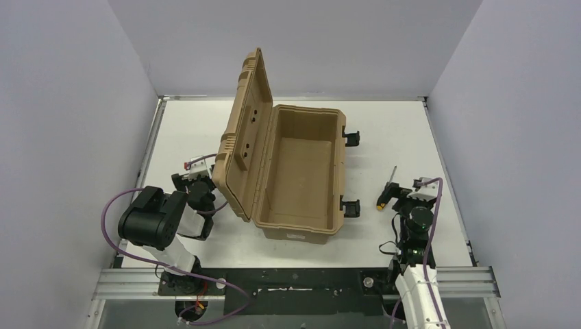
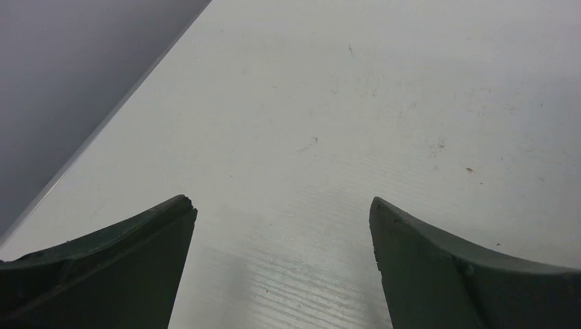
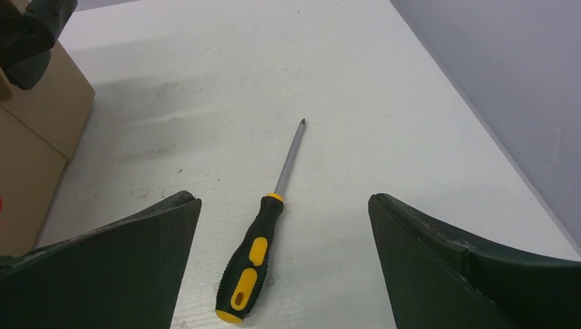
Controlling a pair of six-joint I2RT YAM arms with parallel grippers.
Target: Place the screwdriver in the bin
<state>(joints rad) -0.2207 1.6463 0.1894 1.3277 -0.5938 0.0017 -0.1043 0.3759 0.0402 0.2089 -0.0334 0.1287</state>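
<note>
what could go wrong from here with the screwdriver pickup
The screwdriver lies flat by the open right gripper; it may roll or slip as the fingers close. On the way over, it could catch the bin wall or its black latches. The lid stands open; a bump might swing it shut.

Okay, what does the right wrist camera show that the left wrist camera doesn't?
Only the right wrist view: the screwdriver lying flat in the gap of the open right gripper, tip pointing away, plus a corner of the tan bin at the left edge. Only the left wrist view: the open left gripper over bare table, with a grey wall at the far left. Both: the white table, and a gripper spread wide, holding nothing.
</note>
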